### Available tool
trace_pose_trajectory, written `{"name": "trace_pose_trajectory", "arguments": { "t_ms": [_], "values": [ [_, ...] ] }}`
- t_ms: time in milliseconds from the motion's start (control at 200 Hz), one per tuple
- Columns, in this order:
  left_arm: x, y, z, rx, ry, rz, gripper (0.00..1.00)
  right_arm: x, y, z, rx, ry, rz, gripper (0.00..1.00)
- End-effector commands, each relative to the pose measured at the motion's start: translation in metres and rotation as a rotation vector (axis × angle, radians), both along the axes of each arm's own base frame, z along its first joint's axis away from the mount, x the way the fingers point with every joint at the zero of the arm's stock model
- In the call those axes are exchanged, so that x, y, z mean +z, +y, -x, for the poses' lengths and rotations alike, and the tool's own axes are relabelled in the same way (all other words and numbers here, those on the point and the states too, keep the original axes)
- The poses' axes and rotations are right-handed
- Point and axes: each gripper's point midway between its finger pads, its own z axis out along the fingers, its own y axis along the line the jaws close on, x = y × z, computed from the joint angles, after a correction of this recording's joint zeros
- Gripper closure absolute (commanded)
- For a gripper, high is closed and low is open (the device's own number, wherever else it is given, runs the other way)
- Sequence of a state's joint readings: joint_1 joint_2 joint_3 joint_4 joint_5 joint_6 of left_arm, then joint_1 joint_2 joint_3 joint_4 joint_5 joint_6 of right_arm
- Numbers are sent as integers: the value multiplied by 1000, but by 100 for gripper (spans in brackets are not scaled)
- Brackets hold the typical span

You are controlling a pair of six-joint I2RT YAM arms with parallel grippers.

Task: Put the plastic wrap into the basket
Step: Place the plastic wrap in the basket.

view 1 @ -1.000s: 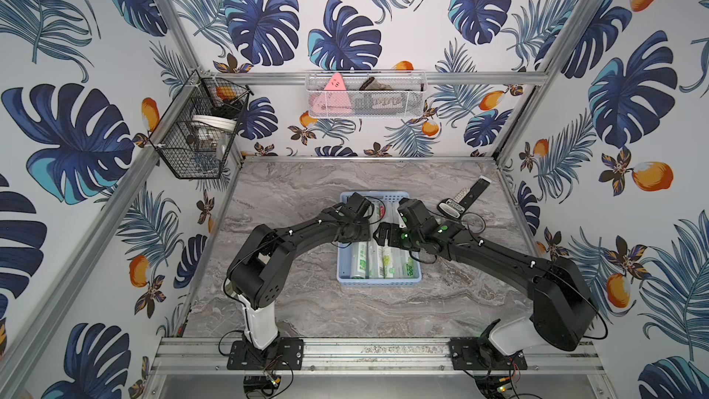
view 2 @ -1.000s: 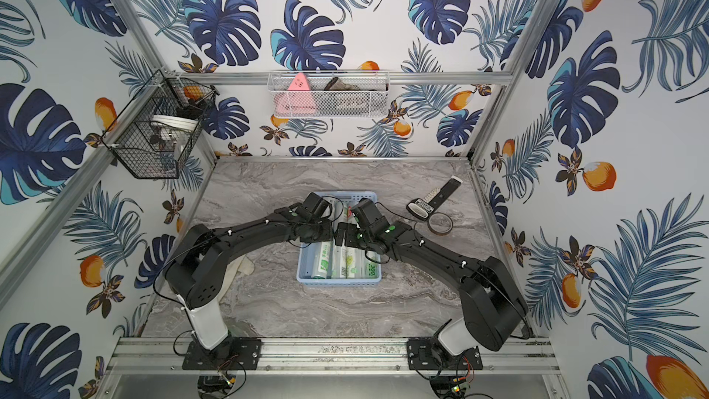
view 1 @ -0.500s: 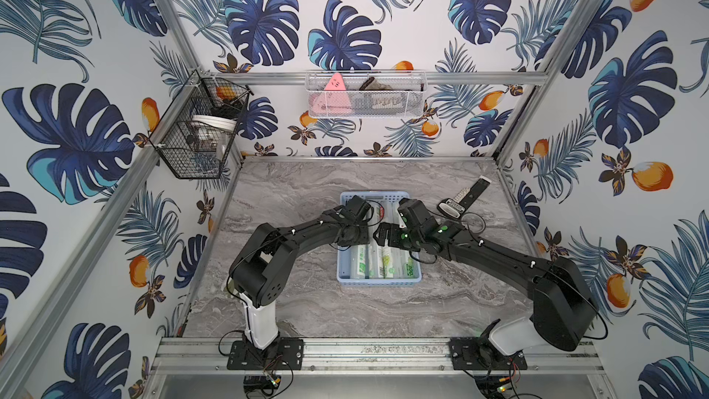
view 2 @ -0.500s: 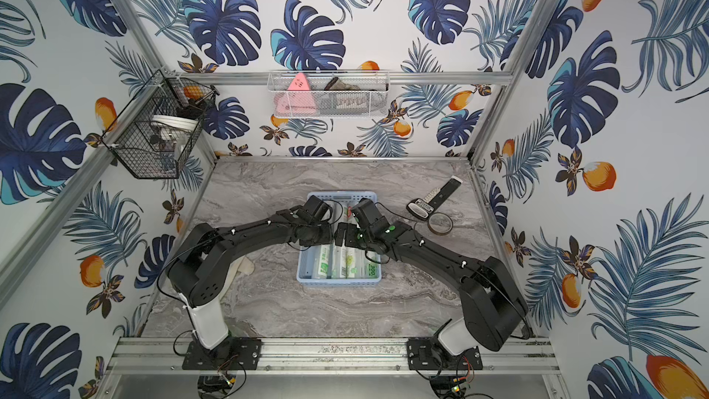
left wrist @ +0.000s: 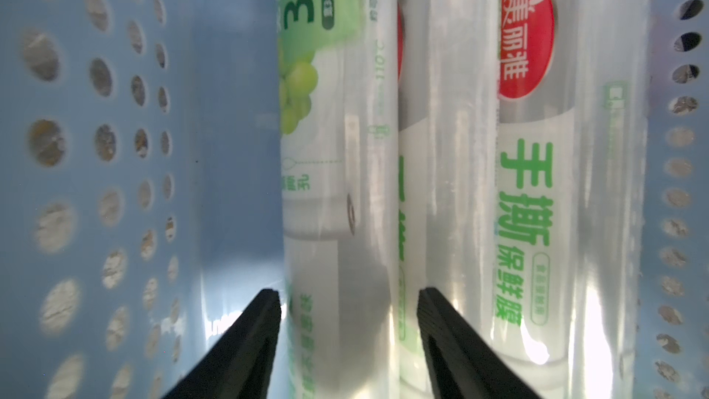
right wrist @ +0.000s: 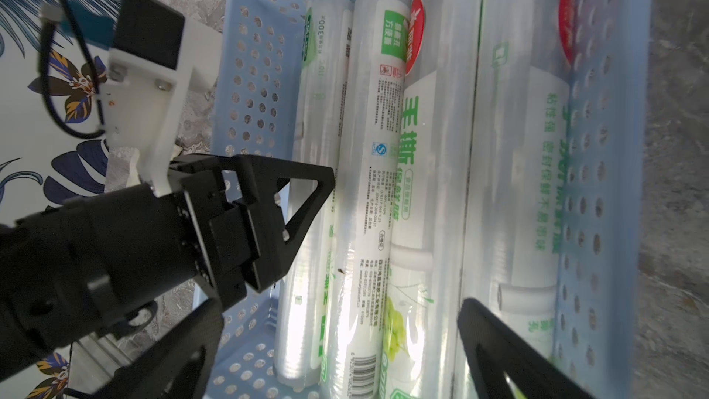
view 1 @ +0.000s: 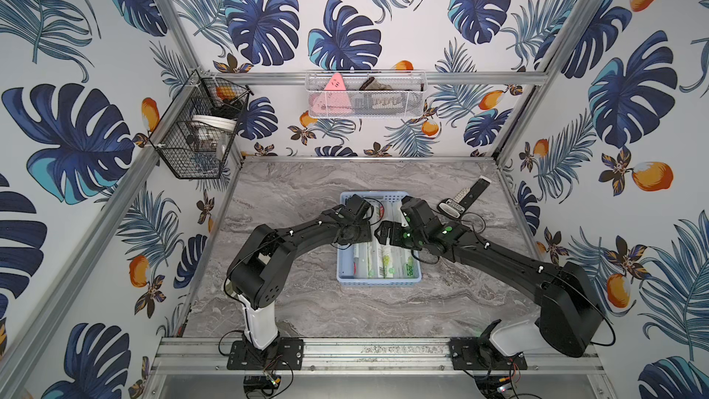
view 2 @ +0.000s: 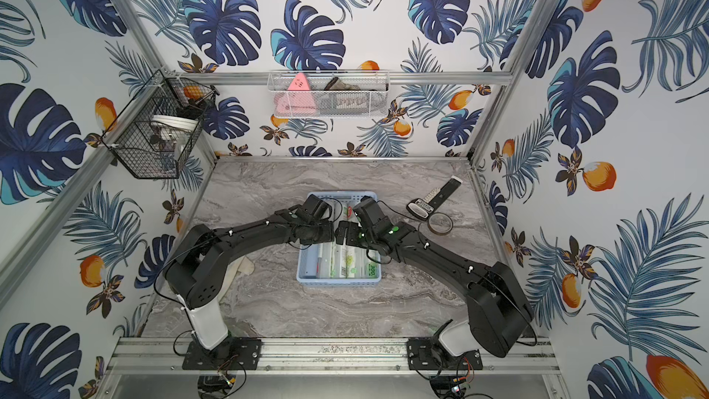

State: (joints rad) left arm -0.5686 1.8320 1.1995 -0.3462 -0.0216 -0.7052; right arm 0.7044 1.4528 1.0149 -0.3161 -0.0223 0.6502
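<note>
The light blue basket [view 1: 378,282] [view 2: 337,282] sits mid-table, and several rolls of plastic wrap [view 1: 383,262] [view 2: 347,262] lie side by side in it. My left gripper [left wrist: 349,297] reaches down into the basket's left side. It is open, with its fingers standing on either side of the outermost roll [left wrist: 337,186], the one marked "300", and a small gap shows at one finger. That roll [right wrist: 318,128] rests on the basket floor, with one left finger [right wrist: 307,193] beside it. My right gripper [right wrist: 339,307] hangs wide open above the rolls, holding nothing.
A remote control [view 1: 466,195] and a tape ring [view 2: 440,224] lie at the back right of the table. A pale cloth [view 2: 241,266] lies under the left arm. A black wire basket [view 1: 195,136] and a white mesh basket [view 1: 364,97] hang on the walls.
The left gripper's jaws have spread wider around the roll in the basket. Both arms have hardly moved, and the right gripper stays open.
</note>
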Motion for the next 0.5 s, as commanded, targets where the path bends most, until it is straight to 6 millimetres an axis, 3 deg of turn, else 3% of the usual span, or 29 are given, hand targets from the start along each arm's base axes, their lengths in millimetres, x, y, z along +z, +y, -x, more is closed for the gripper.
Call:
{"name": "trace_pose_trajectory", "arguments": {
  "t_ms": [0,110,250,390,495],
  "values": [
    [6,1,-1,8,-15,6,34,3,-7,1,-14,-12,27,0],
    [20,0,0,2,-38,30,33,16,-22,-2,-52,-71,67,0],
    [59,7,3,-25,-167,2,30,48,-73,-12,-181,-248,196,0],
    [94,41,3,37,-350,-90,28,76,-138,-24,-345,-432,362,0],
    [117,81,4,136,-490,-223,18,86,-181,-34,-449,-551,505,0]
  ]
}}
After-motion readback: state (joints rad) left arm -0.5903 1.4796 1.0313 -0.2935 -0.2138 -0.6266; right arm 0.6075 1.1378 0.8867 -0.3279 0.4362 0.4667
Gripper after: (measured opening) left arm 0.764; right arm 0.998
